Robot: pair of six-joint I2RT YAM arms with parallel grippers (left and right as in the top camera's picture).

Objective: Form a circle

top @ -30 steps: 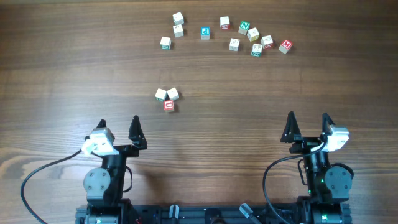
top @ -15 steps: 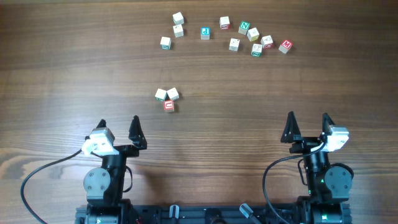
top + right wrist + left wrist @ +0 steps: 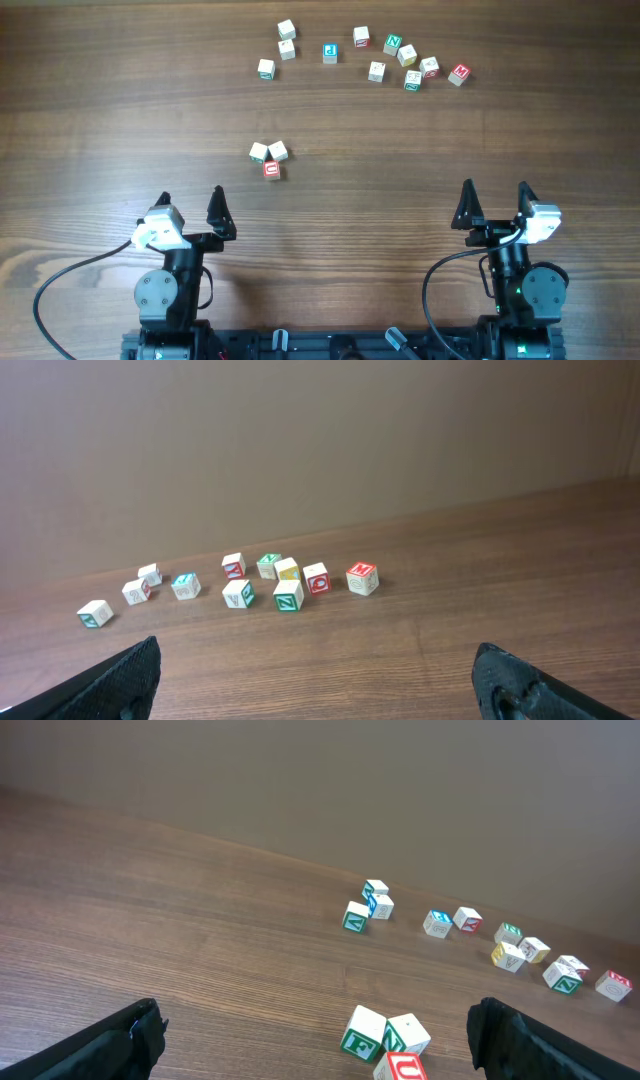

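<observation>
Overhead view: a wooden bench (image 3: 100, 120) fills the frame, its grain running left to right.
Left end effector (image 3: 190, 195): at the near left, fingers spread wide with nothing between them, over bare wood.
Right end effector (image 3: 495, 187): at the near right, well apart from the left one, fingers likewise spread wide and holding nothing.
Circle (image 3: 268, 158): shows only as a tight cluster of three small pale cubes, a little beyond the left end effector and slightly to its right. Two cubes sit side by side and touching on the far side. The third, printed red, sits against them on the near side.
Left wrist view: the cluster sits low in the frame between the two dark fingers, with green prints on the two farther cubes and red on the nearest.
Scattered letter cubes (image 3: 377, 71): a loose arc across the far side of the bench, from left of centre to the right, with prints in green, blue and red, well apart from the cluster.
Far right end of arc: several cubes crowd close together, with a red-printed cube (image 3: 459, 73) outermost.
Right wrist view: the arc lies far ahead, in front of a plain brown wall (image 3: 300, 420).
</observation>
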